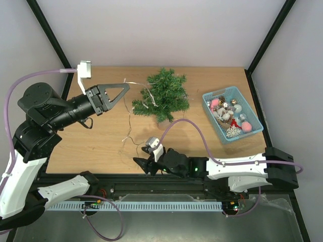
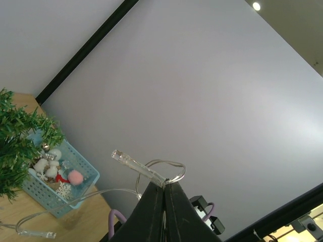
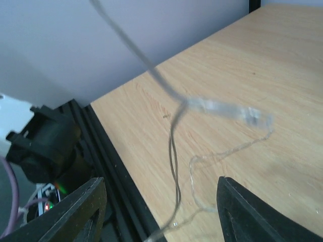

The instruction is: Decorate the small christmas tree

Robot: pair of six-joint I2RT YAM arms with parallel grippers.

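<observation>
The small christmas tree point(image 1: 162, 96) stands at the back middle of the table and shows at the left edge of the left wrist view point(image 2: 15, 146). A clear string of lights point(image 1: 129, 121) runs from its branches to my left gripper point(image 1: 124, 87) and hangs down to the table. My left gripper point(image 2: 164, 185) is shut on the string, raised just left of the tree, with one clear bulb point(image 2: 132, 163) sticking out above the tips. My right gripper point(image 1: 143, 165) is open low at the table's front edge. The string's loose end point(image 3: 174, 166) lies between its fingers point(image 3: 81, 209), untouched.
A light-blue basket point(image 1: 251, 132) of ornaments stands at the right of the table and shows in the left wrist view point(image 2: 83, 189). Black frame posts stand at the back corners. The black front rail point(image 3: 108, 151) runs just below the right gripper.
</observation>
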